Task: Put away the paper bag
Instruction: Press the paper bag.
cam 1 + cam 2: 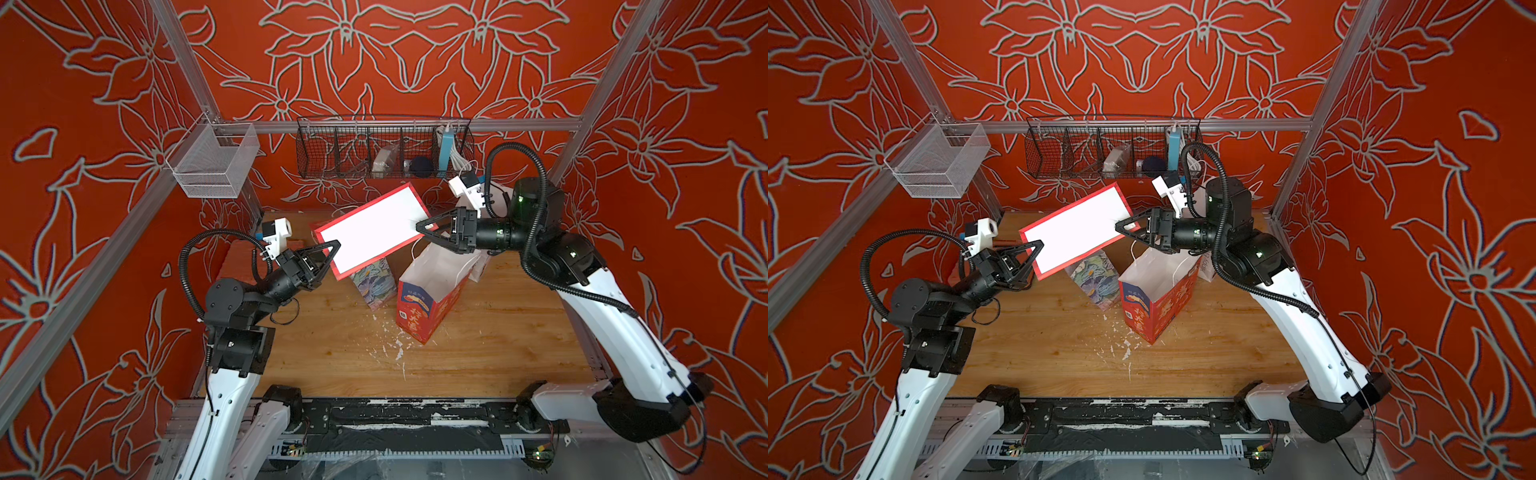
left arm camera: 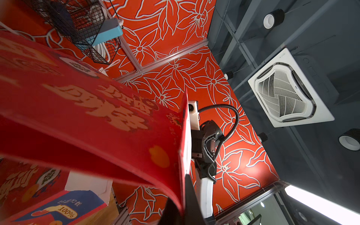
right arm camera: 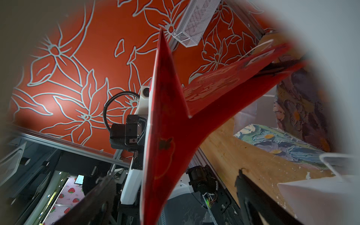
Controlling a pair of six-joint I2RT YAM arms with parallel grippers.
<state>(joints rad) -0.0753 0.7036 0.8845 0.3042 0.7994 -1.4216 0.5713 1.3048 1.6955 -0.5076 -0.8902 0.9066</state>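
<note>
Left wrist view: right hand (image 2: 182,208) mostly behind blurred, cropped paper bag (image 2: 78,109).

Blk wire basket (image 1: 324,156), white mesh basket (image 1: 208,170), wood table (image 1: 324,340).

Centre frame: flattened paper bag (image 1: 372,227), white face with a red border, tilted, held clear of the wooden table (image 1: 332,345). Left gripper (image 1: 336,246) pinches its left edge. Right gripper (image 1: 423,230) sits at its right edge, jaws apart. Just below, open red bag (image 1: 424,309) stands upright, floral bag (image 1: 372,286) beside it.
</note>
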